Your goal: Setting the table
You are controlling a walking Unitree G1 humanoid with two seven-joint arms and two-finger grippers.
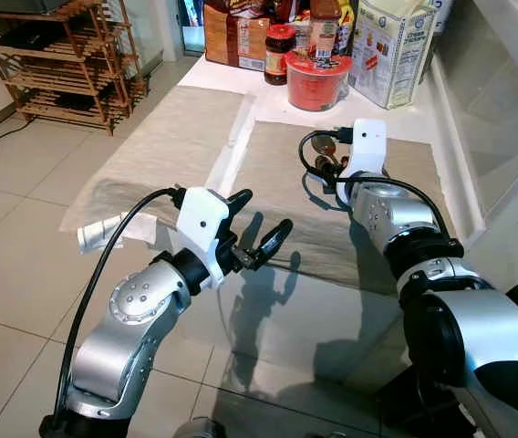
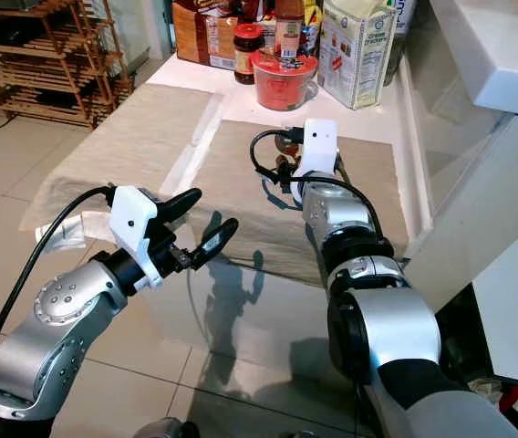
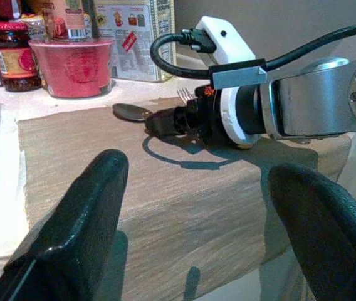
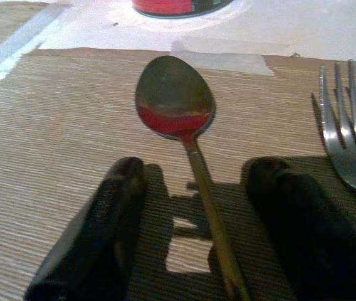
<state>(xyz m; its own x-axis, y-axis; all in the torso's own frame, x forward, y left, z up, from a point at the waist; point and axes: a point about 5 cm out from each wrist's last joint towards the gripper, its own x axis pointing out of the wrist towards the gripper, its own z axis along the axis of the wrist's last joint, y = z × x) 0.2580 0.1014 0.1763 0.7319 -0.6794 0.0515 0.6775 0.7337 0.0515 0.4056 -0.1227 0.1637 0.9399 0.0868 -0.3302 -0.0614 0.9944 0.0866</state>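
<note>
A spoon (image 4: 177, 106) is seen lying on the tan placemat (image 4: 52, 125) between the spread fingers of the right pincer (image 4: 193, 235), apparently untouched; a fork (image 4: 351, 125) lies just beside. The left pincer (image 1: 261, 228) is held spread above the surface (image 1: 286, 338).

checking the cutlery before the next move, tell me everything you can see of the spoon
The spoon looks like plain metal, with an oval bowl that mirrors something red and a thin straight handle. It lies flat on the beige woven placemat, bowl pointing toward the red tub. Its handle runs between the open fingers of the right gripper, which do not seem to touch it. A fork lies beside it, apart.
</note>
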